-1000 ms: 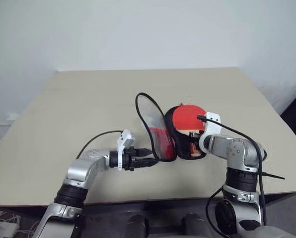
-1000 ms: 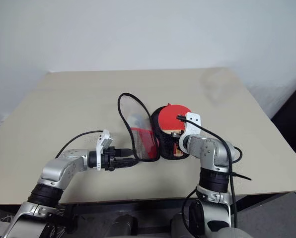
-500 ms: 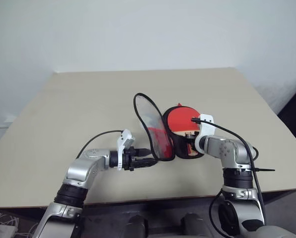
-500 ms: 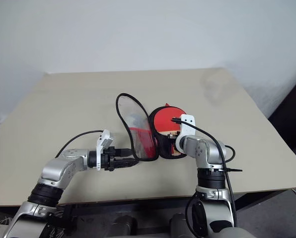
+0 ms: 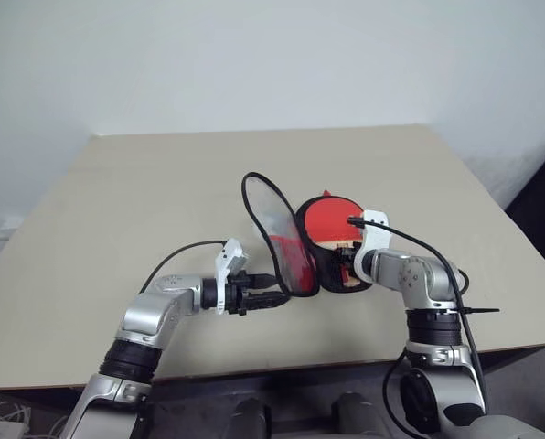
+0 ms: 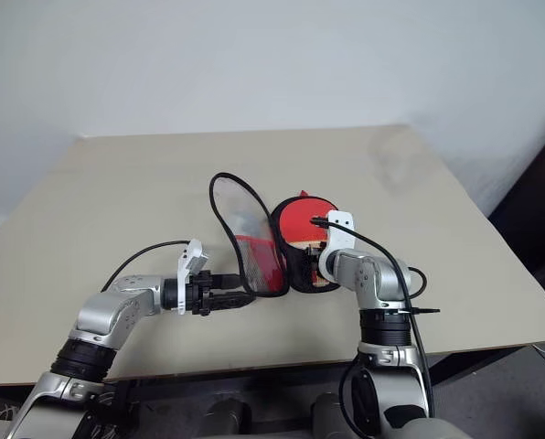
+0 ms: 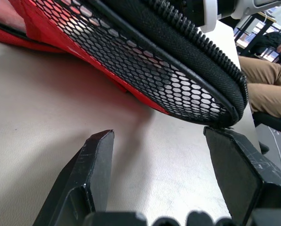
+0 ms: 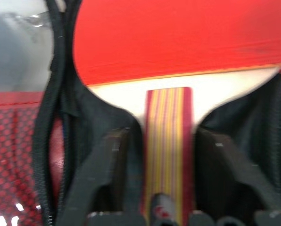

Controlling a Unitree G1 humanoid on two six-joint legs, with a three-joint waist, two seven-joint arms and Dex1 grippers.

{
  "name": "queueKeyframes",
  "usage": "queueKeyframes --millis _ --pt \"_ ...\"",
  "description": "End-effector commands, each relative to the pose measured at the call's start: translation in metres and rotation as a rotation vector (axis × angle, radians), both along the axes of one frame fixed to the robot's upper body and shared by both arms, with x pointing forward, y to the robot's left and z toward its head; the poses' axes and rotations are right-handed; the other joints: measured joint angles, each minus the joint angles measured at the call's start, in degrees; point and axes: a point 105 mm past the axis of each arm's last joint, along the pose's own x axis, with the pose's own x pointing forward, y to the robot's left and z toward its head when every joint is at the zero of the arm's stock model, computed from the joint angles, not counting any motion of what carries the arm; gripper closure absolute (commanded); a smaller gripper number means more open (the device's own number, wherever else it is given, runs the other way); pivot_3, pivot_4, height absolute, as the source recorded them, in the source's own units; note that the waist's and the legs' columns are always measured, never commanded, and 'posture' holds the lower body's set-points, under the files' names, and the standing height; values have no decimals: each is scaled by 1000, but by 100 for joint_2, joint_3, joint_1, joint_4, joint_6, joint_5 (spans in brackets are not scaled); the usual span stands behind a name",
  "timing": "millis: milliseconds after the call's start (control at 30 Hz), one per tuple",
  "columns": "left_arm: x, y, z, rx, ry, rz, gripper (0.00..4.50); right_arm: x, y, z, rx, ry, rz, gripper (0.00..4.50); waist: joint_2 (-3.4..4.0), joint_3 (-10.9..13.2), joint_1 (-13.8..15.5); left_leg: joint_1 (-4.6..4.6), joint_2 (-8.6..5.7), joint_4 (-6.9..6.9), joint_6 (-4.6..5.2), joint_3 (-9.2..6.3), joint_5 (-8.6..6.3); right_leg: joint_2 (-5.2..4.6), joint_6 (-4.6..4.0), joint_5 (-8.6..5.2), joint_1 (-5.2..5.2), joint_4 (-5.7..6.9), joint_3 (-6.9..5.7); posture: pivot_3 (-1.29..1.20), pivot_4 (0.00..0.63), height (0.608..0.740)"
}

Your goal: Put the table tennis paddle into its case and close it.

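Paddle handle (image 8: 165, 141) btwn parted right gripper (image 8: 165, 181) fingers

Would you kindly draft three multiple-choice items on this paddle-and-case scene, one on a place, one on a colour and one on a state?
1. Where does the round red-rubber-faced paddle lie?
A. In the open half of the soft red zip case
B. On the bare beige table, far from the case
C. On the floor

2. What colour is the mesh panel of the case's lid?
A. Blue
B. Black over red
C. White

3. How does the case stand?
A. Zipped shut
B. Open, lid raised
C. Folded flat, upside down

Answers: 1 A, the red face sits inside the black lining, with the right claw at its striped handle. 2 B, the left wrist view shows black netting on red fabric above the left claw. 3 B, the lid stands up beside the paddle.
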Motion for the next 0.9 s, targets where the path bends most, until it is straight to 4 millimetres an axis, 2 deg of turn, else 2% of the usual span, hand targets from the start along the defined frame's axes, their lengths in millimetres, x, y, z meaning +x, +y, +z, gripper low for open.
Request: queueKeyframes --millis 33,100,233,367,500,633,800,900 --pt "2 -3 11 -17 -50 -9 1277 -3 -3 -6 -9 30 -8 713 -7 -5 7 0 0 1 0 -1 0 0 0 0 4 0 -1 0 0 740" --pt "3 -2 11 -17 -51 -7 1277 -1 -7 9 4 -38 9 62 -12 -8 20 1 0 4 -1 -2 0 0 0 0 9 -2 -3 0 0 740" --pt "5 -2 11 -17 -54 -5 1277 -3 -29 38 20 -114 10 24 -9 -6 44 -7 0 4 -1 -1 1 -2 0 -1 7 -7 -3 0 0 740" --pt "8 -2 12 -22 -57 0 1277 -5 -61 80 -10 -255 -2 24 -4 -3 35 -9 0 -1 0 1 2 -2 0 -1 -5 -3 -2 0 0 740" --pt "14 -9 15 -52 -65 3 1277 8 -107 111 -21 -387 -180 24 -5 -4 30 -6 0 -1 2 1 3 -1 -1 -1 -5 -4 -2 0 0 740" --pt "22 -27 19 -86 -83 -16 1277 18 -155 109 -8 -408 -426 24 -7 -5 51 -6 0 1 2 2 3 -1 -1 -1 0 -8 -2 0 0 740" --pt "28 -60 26 -153 -71 -52 1277 17 -182 105 31 -455 -600 24 -4 -4 123 -7 -1 1 5 6 5 -1 1 0 4 -12 1 0 0 740" --pt "28 -71 26 -182 -40 -45 1277 14 -193 98 46 -455 -674 24 -2 -5 127 -6 -1 1 7 6 6 0 2 1 6 -11 2 0 0 740"
